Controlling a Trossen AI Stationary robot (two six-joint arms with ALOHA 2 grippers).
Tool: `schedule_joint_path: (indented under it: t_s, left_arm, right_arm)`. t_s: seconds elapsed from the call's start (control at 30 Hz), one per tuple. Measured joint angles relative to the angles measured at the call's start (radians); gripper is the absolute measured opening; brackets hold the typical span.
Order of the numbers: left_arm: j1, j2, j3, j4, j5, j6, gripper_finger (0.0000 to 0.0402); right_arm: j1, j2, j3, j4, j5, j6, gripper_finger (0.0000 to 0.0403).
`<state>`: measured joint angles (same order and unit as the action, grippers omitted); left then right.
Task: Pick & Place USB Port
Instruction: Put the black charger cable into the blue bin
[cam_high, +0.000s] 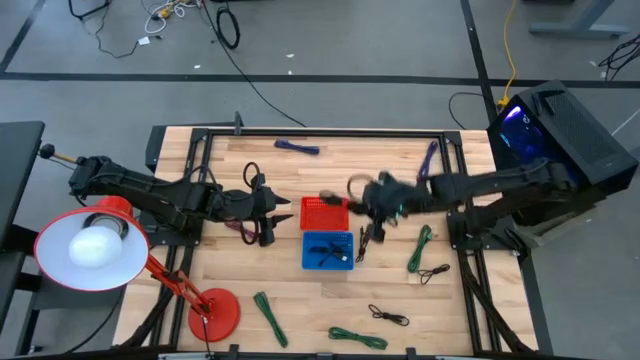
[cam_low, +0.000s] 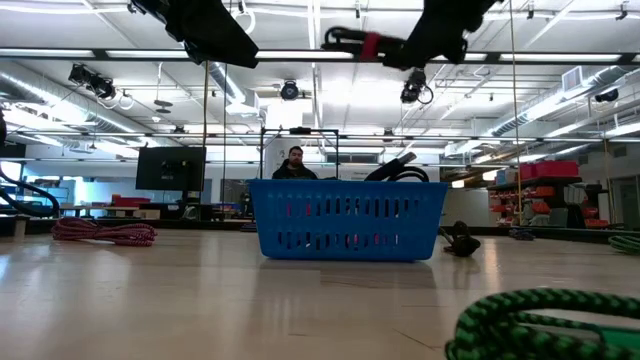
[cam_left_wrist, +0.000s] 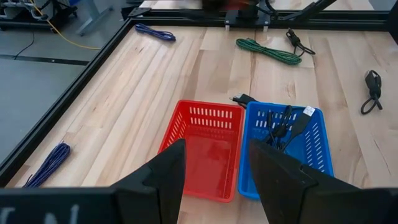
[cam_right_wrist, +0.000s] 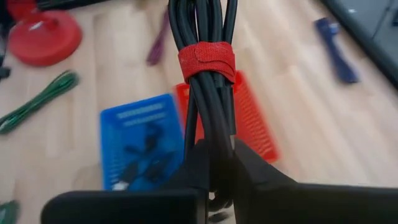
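Cable bundle (cam_right_wrist: 207, 93) clamped in right gripper (cam_right_wrist: 214, 163) above red basket (cam_right_wrist: 252, 118).

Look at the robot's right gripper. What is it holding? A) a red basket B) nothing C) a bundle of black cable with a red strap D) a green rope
C: the right gripper is shut on a black cable bundle wrapped with a red strap, held above the baskets.
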<state>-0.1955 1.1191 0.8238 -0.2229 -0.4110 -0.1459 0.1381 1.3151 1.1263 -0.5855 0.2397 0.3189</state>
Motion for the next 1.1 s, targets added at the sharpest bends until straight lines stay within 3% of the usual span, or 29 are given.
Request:
schedule_joint_path:
  t_s: [0.2, 0.43, 0.73, 1.1]
  left_arm:
    - [0.0, 0.0, 0.0, -0.001, 0.0, 0.0, 0.0179]
    - [0.0, 0.0, 0.0, -0.002, 0.0, 0.002, 0.0179]
    - [0.003, 0.0, 0.0, -0.002, -0.008, 0.011, 0.0179]
    - [0.003, 0.0, 0.0, -0.002, -0.008, 0.011, 0.0179]
  right_arm:
    - [0.145, 0.072, 0.0, 0.015, 0.041, 0.134, 0.0025]
    - [0.238, 0.206, 0.0, 0.024, 0.029, 0.257, 0.0025]
    - [0.257, 0.297, -0.001, 0.142, -0.037, 0.269, 0.0025]
    - [0.256, 0.305, -0.001, 0.143, -0.045, 0.26, 0.0025]
